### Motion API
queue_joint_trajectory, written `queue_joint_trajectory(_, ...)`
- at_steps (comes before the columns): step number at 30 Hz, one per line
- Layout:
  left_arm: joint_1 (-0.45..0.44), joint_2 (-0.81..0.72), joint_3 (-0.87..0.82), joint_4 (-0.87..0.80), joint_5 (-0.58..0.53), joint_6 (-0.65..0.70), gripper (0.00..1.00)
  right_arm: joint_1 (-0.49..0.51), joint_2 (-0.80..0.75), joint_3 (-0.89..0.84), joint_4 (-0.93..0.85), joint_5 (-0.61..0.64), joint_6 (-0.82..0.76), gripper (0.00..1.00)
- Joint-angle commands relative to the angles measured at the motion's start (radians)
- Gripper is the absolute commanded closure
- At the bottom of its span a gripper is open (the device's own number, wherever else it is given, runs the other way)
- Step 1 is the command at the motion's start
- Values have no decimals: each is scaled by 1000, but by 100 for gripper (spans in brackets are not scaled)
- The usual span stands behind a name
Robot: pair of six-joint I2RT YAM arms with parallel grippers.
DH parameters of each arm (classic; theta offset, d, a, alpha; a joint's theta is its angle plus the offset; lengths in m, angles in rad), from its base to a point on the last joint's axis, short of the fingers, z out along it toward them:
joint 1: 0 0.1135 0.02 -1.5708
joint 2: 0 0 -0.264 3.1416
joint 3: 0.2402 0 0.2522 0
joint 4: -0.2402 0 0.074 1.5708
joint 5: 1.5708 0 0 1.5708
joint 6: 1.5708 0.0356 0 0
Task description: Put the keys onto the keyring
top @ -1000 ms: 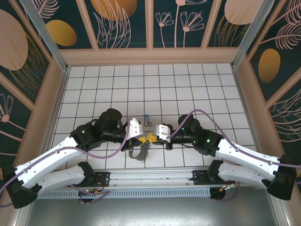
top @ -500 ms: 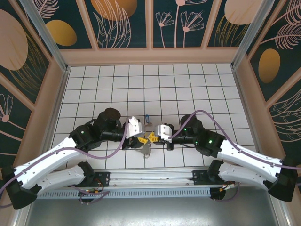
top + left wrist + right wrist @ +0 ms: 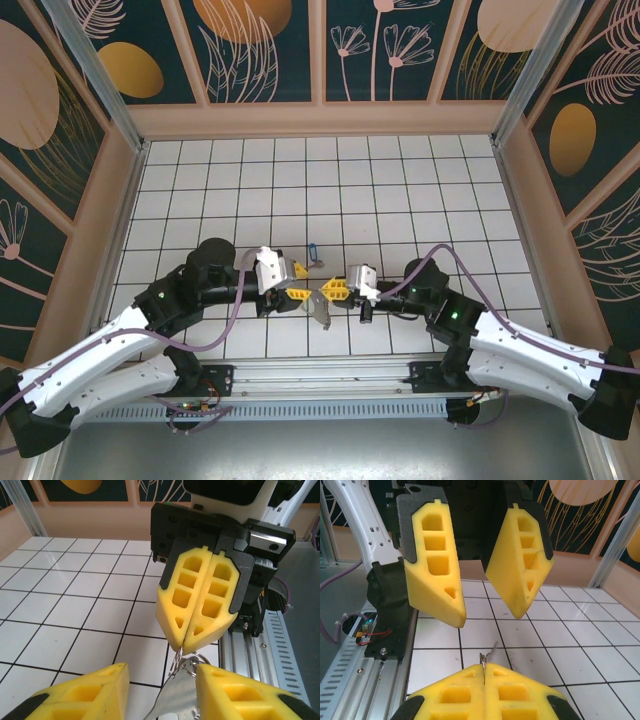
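My right gripper (image 3: 328, 290) is shut on the keyring (image 3: 320, 309), pinching its thin wire ring (image 3: 176, 662) between the yellow fingertips. A flat greyish piece (image 3: 183, 700) hangs from that ring, above the tiles. My left gripper (image 3: 298, 283) faces the right one tip to tip and stands open. Its fingers (image 3: 85, 695) straddle the hanging piece without gripping it, and the piece lies close to the right-hand finger. From the right wrist, the ring's edge (image 3: 483, 659) pokes out of my shut right gripper (image 3: 484, 669). The blue-headed key (image 3: 314, 252) lies on a tile just beyond both grippers.
A white tiled floor (image 3: 400, 200) stretches toward the back, bounded by tan walls (image 3: 320, 118). The metal rail (image 3: 320, 378) holding both arm bases runs along the near edge, right below the grippers.
My left gripper has opened, let go of the keyring and risen a little. The keyring now hangs from the right gripper alone, which has shifted slightly right.
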State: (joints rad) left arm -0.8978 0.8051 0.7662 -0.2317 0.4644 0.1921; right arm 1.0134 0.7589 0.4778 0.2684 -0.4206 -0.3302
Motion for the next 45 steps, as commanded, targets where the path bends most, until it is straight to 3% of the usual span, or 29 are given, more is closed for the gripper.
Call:
queue_joint_trajectory(1,-1,-9,-15,58,33,-30,61,-6,-16,-26,182,-20,57,100)
queue_joint_trajectory(13,0,12,-15,61,52,-16,61,-7,0,-71,321,-43,112,100)
queue_joint_trajectory(19,0,23,-12,73,66,-17,67,-6,15,-80,380,-58,128,100)
queue_joint_trajectory(31,-1,44,-13,98,101,-27,87,-9,33,-87,410,-69,138,100)
queue_joint_trajectory(34,0,42,-13,96,104,-26,98,-13,34,-90,420,-72,144,100)
queue_joint_trajectory(41,-1,20,-13,104,83,-26,100,-15,34,-70,341,-53,117,100)
queue_joint_trajectory(45,1,4,-11,92,55,-15,100,-10,2,-46,212,-5,67,88)
